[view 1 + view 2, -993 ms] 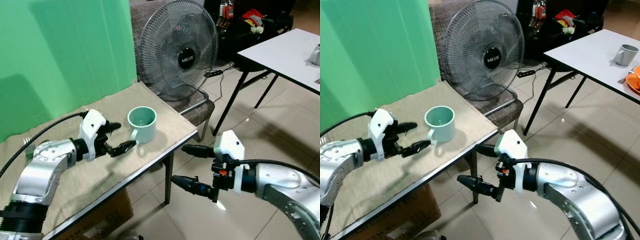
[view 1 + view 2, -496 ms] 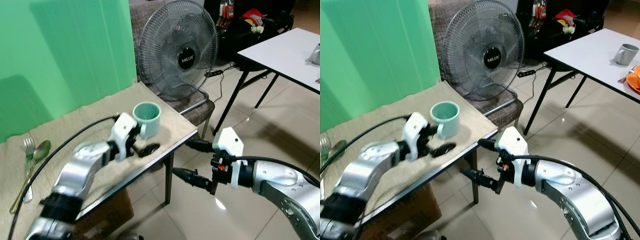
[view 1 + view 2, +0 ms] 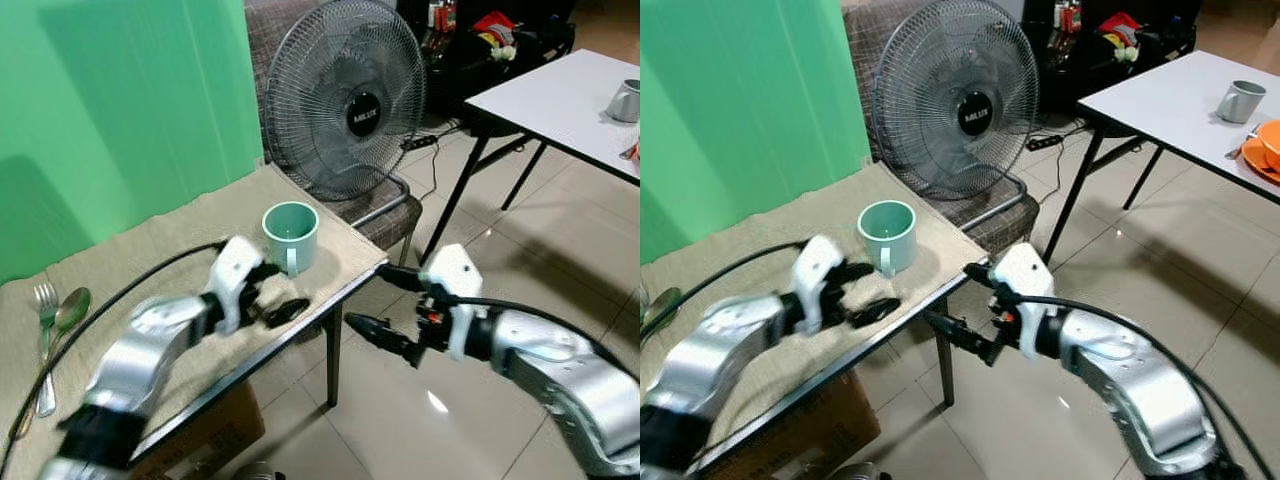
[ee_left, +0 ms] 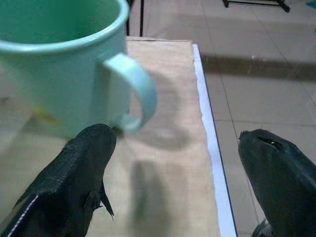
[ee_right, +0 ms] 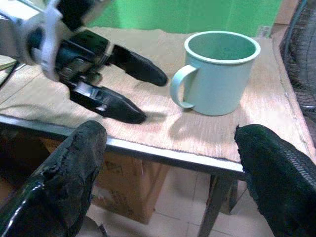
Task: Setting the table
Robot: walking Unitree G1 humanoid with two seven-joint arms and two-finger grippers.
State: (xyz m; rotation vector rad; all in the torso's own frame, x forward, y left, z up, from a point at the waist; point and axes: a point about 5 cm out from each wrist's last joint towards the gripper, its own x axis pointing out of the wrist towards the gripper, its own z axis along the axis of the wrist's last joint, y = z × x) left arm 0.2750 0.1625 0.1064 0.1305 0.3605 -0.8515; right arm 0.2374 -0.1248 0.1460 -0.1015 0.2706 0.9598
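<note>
A mint-green mug (image 3: 290, 235) stands upright on the beige cloth of the table (image 3: 150, 260), near its right front corner, with its handle (image 4: 134, 94) facing the front edge. My left gripper (image 3: 283, 290) is open just in front of the handle and touches nothing; the wrist view shows the mug (image 4: 59, 74) close beyond its fingers (image 4: 74, 182). My right gripper (image 3: 368, 298) hangs open and empty off the table's corner, over the floor, pointing at the mug (image 5: 222, 71). A fork and spoon (image 3: 50, 325) lie at the table's left.
A large standing fan (image 3: 345, 100) sits on a chair right behind the table. A white table (image 3: 560, 100) with a grey mug (image 3: 1240, 100) and an orange plate (image 3: 1265, 145) stands at the right. A cardboard box (image 3: 200, 440) sits under the table. Tiled floor lies between the tables.
My left arm has shifted, uncovering the fork and spoon. My left gripper moved from the mug's left side to its front. The right gripper came closer to the table corner.
</note>
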